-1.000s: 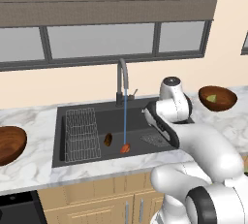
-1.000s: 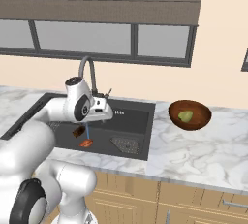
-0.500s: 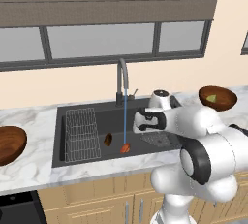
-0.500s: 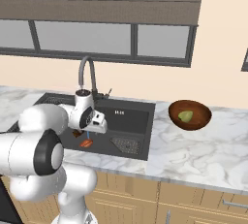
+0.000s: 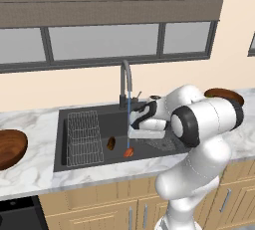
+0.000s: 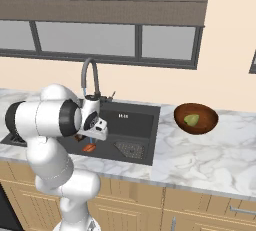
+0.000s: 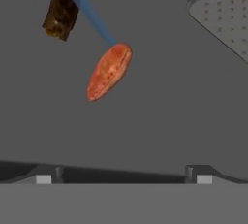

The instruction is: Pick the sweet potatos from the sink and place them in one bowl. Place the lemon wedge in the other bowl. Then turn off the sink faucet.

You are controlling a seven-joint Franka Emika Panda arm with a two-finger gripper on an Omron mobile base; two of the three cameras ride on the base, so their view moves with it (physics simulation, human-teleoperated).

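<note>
Gripper (image 7: 123,179): jaws spread fully wide, nothing held between them; poised over the sink, still well above the basin floor.
Orange sweet potato (image 7: 109,71): lying flat on the sink floor, directly ahead of the gripper, near the drain grate; the water stream lands at its far end.
Handling, orange sweet potato: judged light, stiff and not fragile; the wet, rounded skin is likely slippery. The hold is best taken across the narrow middle, square to the long axis, so the tapered ends cannot squirt out.
Dark sweet potato (image 7: 60,13): beyond the orange one, farther from the drain grate, near the wire rack (image 5: 83,138).
Drain grate (image 7: 223,17): set in the sink floor, beside the orange tuber.
Sink (image 5: 60,139): black basin; both tubers inside.
Sink faucet (image 5: 125,82): at the sink's back edge, water running.
Lemon wedge (image 6: 190,120): already resting in the bowl (image 6: 196,118) on the counter beside the sink.
Second bowl (image 5: 10,147): on the counter at the sink's opposite side; no contents discernible.
</note>
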